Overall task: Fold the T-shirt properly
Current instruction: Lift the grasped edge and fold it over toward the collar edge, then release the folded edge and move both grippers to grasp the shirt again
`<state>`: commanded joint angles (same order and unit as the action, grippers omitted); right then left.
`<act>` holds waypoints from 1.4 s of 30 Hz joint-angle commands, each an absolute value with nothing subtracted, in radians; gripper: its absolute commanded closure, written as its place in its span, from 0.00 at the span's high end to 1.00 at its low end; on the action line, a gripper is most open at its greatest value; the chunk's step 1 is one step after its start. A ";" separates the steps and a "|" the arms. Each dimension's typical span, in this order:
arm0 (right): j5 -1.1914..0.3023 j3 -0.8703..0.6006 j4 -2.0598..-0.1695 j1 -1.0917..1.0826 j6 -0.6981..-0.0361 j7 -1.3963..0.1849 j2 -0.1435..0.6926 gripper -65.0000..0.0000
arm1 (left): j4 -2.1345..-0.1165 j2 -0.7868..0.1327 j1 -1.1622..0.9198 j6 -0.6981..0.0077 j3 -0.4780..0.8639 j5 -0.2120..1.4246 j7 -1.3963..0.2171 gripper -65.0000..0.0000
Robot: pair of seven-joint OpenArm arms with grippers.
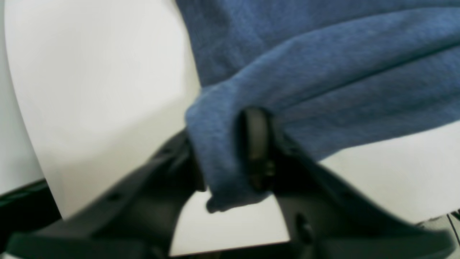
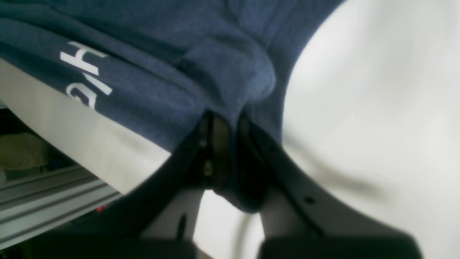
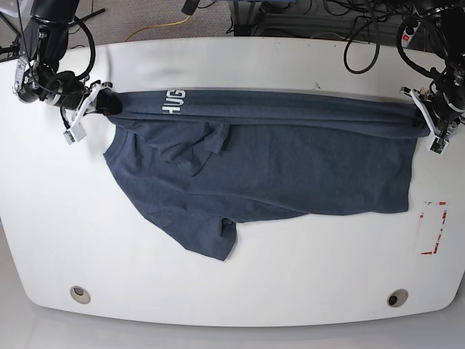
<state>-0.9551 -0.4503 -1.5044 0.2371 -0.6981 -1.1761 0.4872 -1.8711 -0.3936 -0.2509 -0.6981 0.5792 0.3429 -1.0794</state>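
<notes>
The dark blue T-shirt (image 3: 276,167) lies spread across the white table (image 3: 232,269), its far edge pulled taut into a rolled band between both arms. White lettering (image 3: 173,102) shows near the band's left end. My right gripper (image 3: 102,102), at the left of the base view, is shut on a bunched corner of the T-shirt (image 2: 222,82). My left gripper (image 3: 421,120), at the right of the base view, is shut on the opposite corner of the T-shirt (image 1: 222,144). A sleeve (image 3: 214,243) trails toward the front.
Cables (image 3: 349,22) lie behind the table's far edge. A red-and-white marker (image 3: 434,227) sits on the table at the right. Two round holes (image 3: 80,294) mark the front corners. An aluminium rail (image 2: 54,198) runs beside the table in the right wrist view.
</notes>
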 joint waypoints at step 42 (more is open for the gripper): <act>-0.754 -0.338 -1.679 -0.002 -0.698 -1.262 0.294 0.71 | -1.647 -0.354 -0.042 -0.698 0.484 0.197 -1.141 0.65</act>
